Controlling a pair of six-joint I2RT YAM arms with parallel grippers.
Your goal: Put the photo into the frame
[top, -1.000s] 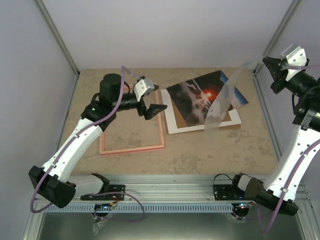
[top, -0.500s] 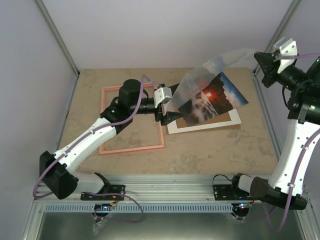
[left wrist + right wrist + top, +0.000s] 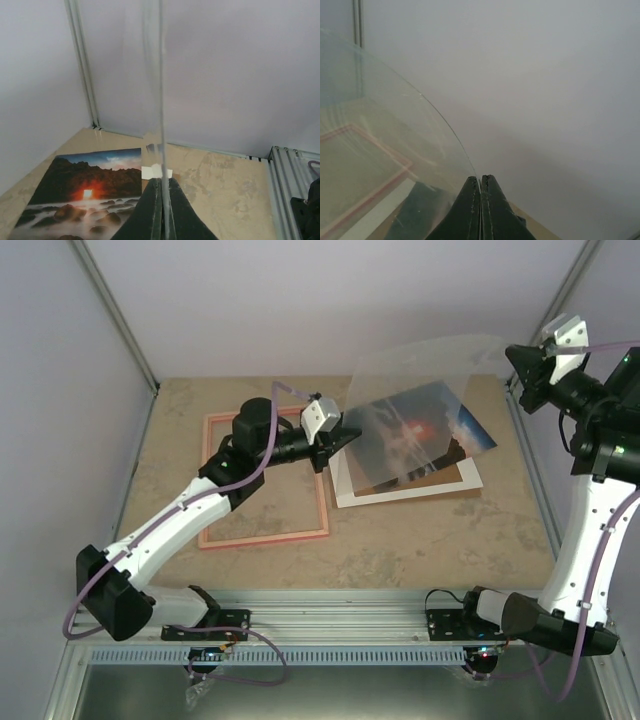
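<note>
Holding clear sheet (image 3: 420,390) aloft right of frame (image 3: 265,537) — left gripper (image 3: 345,432), right gripper (image 3: 512,358) both clamped on its edges; I judge this frees photo (image 3: 475,430) beneath for transfer into frame.

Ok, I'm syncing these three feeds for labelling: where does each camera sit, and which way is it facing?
Top external: above, behind the arm bases, looking down at the table, frame, photo; left arm and right arm show.
Left wrist: on the left arm, facing a wall across the photo; left hand shows.
Right wrist: on the raised right arm, facing a wall; right hand shows.
Shared: the clear sheet both hands pinch.
</note>
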